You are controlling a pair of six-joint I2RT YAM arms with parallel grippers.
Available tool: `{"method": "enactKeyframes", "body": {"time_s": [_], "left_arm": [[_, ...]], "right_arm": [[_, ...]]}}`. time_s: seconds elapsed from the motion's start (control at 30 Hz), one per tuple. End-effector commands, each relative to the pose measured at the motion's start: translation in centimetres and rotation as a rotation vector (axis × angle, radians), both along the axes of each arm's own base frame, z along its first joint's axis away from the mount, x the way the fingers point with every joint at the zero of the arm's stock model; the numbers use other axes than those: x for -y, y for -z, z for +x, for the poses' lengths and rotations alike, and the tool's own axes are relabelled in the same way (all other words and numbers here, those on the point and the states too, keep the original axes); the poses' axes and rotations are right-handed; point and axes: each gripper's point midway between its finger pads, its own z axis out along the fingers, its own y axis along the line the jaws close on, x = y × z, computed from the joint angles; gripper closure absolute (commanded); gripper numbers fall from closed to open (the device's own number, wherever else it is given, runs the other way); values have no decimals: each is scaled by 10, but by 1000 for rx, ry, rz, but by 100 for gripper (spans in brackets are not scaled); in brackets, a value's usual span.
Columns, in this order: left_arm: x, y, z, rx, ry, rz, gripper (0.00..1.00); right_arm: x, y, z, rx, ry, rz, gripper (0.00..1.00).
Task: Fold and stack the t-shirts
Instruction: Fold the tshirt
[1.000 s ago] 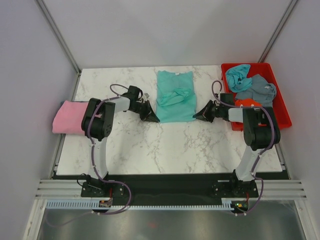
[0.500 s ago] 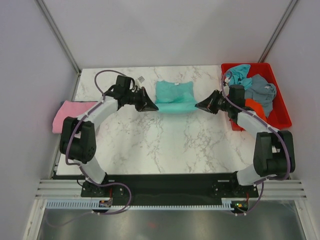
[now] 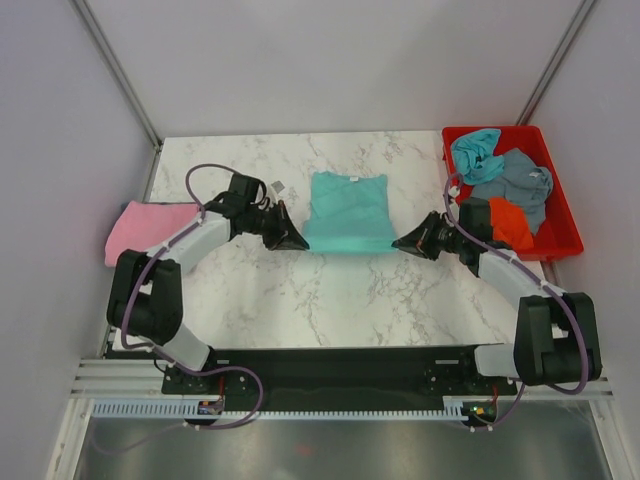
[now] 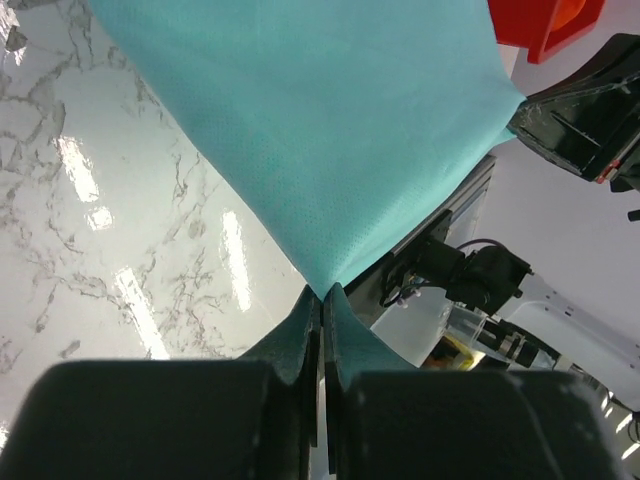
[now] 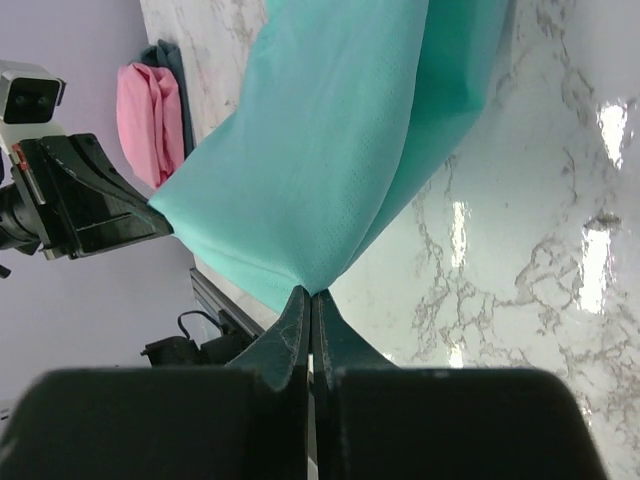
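Observation:
A teal-green t-shirt point(image 3: 347, 210) lies at the table's middle back, its near edge lifted. My left gripper point(image 3: 297, 243) is shut on its near left corner point(image 4: 322, 283). My right gripper point(image 3: 400, 243) is shut on its near right corner point(image 5: 308, 284). The cloth hangs stretched between the two grippers. A folded pink t-shirt point(image 3: 145, 230) lies at the table's left edge. A light blue t-shirt point(image 3: 476, 152), a grey-blue t-shirt point(image 3: 517, 180) and an orange t-shirt point(image 3: 512, 222) lie crumpled in the tray.
The red plastic tray point(image 3: 562, 210) stands at the back right of the marble table point(image 3: 330, 295). Grey walls enclose the table on the left, back and right.
Both grippers have pulled the teal-green t-shirt's edge back toward the near side, after lifting it half a second ago. The shirt's collar end now lies closer to the near side.

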Motion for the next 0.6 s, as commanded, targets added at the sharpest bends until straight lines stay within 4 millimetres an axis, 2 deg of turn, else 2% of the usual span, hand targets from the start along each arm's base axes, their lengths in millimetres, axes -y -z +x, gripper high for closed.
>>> {"method": "enactKeyframes", "body": {"time_s": [0.0,0.1,0.17,0.2,0.23,0.27,0.3,0.33,0.37,0.4,0.43,0.47,0.5,0.53,0.57], "left_arm": [[-4,-19,0,76,10,2,98],[-6,-31,22,121,-10,6,98],[-5,-27,33,109,-15,8,98],[-4,-26,39,106,-17,9,98],[-1,-35,49,132,-16,1,98],[1,-26,56,112,-15,7,98],[3,-26,62,113,-15,7,98],[6,-36,74,144,-16,-2,98],[8,-36,82,158,-9,-2,98],[7,-22,93,194,15,41,98],[9,-32,109,248,16,53,98],[9,-32,117,265,18,62,98],[11,-23,125,259,24,70,98],[13,-36,138,304,24,70,98],[14,-37,144,320,26,72,98]], "right_arm": [[1,-4,-7,28,-6,-9,100],[2,-15,4,64,1,-13,100],[1,-17,14,74,-1,-13,100],[1,-26,23,102,2,-13,100],[1,-32,33,132,7,-8,100],[1,-35,39,143,12,-6,100],[0,-39,53,166,14,-5,100],[1,-39,60,171,26,-8,100],[1,-32,68,161,27,-10,100],[0,-41,80,196,30,-9,100],[1,-41,86,202,33,-10,100],[1,-33,94,188,36,-15,100],[0,-40,105,216,34,-20,100],[1,-42,111,222,35,-20,100],[0,-32,118,203,32,-23,100]]}}
